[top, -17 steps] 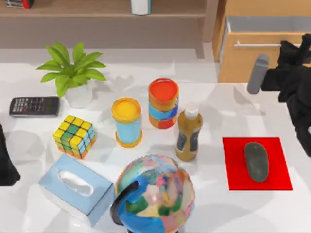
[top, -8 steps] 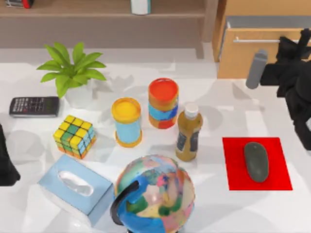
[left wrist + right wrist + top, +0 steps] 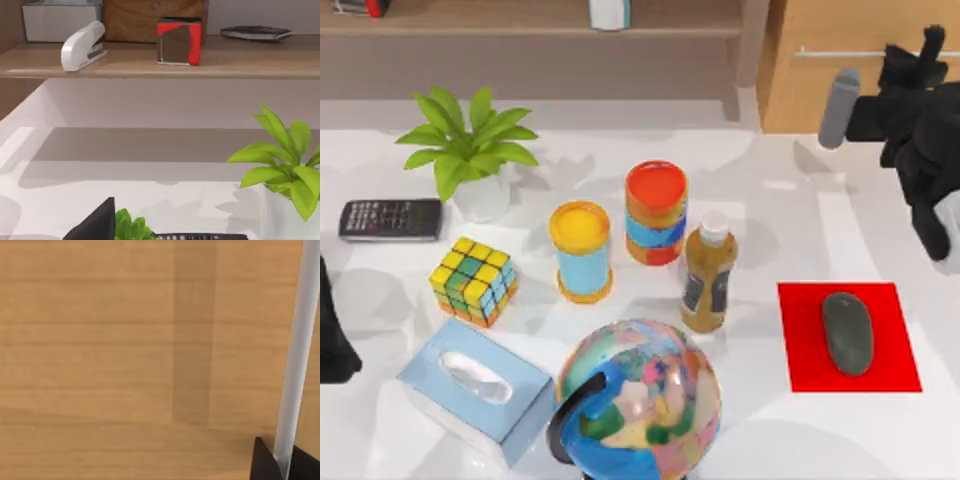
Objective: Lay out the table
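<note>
The white surface spreads wide under everything, with the red mat lying flat near its right edge as the landmark. A dark grey mouse rests on the mat. Just left of the mat stands a brown bottle, and beyond that a red-lidded tin and a yellow-lidded tin. A globe sits left of the mat and nearer the front edge. Far left of the mat are a tissue box, puzzle cube, calculator and potted plant.

Behind the mat, the right gripper is up against the light-wood drawer cabinet; its jaws straddle the silver drawer handle, closed around it. The left arm sits parked far left of the mat; whether its jaws are open, I cannot tell.
</note>
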`<move>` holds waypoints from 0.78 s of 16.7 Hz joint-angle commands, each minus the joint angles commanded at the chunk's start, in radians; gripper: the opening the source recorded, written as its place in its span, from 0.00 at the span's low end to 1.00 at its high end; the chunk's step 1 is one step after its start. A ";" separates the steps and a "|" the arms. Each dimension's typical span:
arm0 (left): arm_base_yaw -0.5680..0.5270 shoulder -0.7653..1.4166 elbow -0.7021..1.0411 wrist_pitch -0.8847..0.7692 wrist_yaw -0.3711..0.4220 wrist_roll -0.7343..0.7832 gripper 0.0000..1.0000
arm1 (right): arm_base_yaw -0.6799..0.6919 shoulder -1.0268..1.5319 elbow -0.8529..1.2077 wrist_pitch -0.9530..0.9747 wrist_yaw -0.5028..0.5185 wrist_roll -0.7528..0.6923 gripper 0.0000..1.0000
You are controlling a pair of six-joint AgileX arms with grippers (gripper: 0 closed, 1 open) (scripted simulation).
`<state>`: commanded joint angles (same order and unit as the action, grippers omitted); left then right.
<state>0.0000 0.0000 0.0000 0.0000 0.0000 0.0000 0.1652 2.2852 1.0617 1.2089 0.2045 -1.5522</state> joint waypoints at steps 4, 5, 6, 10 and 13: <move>0.000 0.000 0.000 0.000 0.000 0.000 1.00 | -0.003 0.016 0.042 -0.023 -0.006 0.001 0.00; 0.000 0.000 0.000 0.000 0.000 0.000 1.00 | -0.003 0.016 0.042 -0.023 -0.006 0.001 0.00; 0.000 0.000 0.000 0.000 0.000 0.000 1.00 | -0.003 0.016 0.042 -0.023 -0.006 0.001 0.00; 0.000 0.000 0.000 0.000 0.000 0.000 1.00 | -0.003 0.016 0.042 -0.023 -0.006 0.001 0.30; 0.000 0.000 0.000 0.000 0.000 0.000 1.00 | -0.003 0.016 0.042 -0.023 -0.006 0.001 0.53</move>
<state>0.0000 0.0000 0.0000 0.0000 0.0000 0.0000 0.1617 2.3014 1.1035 1.1860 0.1983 -1.5516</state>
